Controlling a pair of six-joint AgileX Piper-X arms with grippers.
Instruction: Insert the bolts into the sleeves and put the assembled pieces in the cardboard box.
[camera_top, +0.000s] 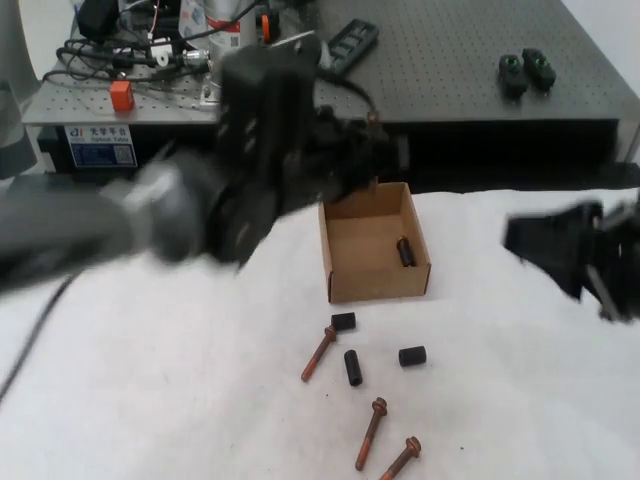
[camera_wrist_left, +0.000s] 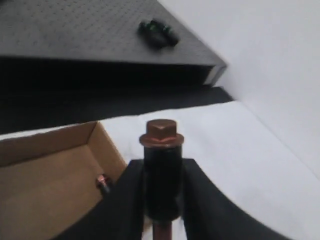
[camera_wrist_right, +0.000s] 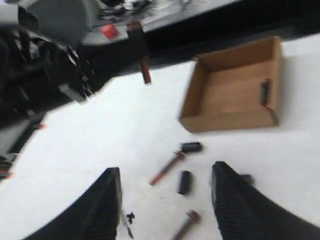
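Observation:
My left gripper (camera_wrist_left: 162, 167) is shut on a black sleeve (camera_wrist_left: 161, 182) with a copper bolt (camera_wrist_left: 161, 133) through it. It hangs above the middle of the far edge of the cardboard box (camera_top: 375, 280). One assembled piece (camera_top: 405, 250) lies inside the box by its right wall. In front of the box, three loose sleeves (camera_top: 343, 321) (camera_top: 353, 367) (camera_top: 412, 355) and three bolts (camera_top: 318, 353) (camera_top: 371, 432) (camera_top: 400, 459) lie on the white cloth. My right gripper (camera_wrist_right: 167, 210) is open, with nothing between its fingers, and hovers to the right of the box (camera_wrist_right: 235, 120).
A black perforated bench (camera_top: 450, 60) runs along the back, with cables, an orange block (camera_top: 121, 95) and two black-green parts (camera_top: 526, 70). A dark gap separates it from the white cloth (camera_top: 200, 400).

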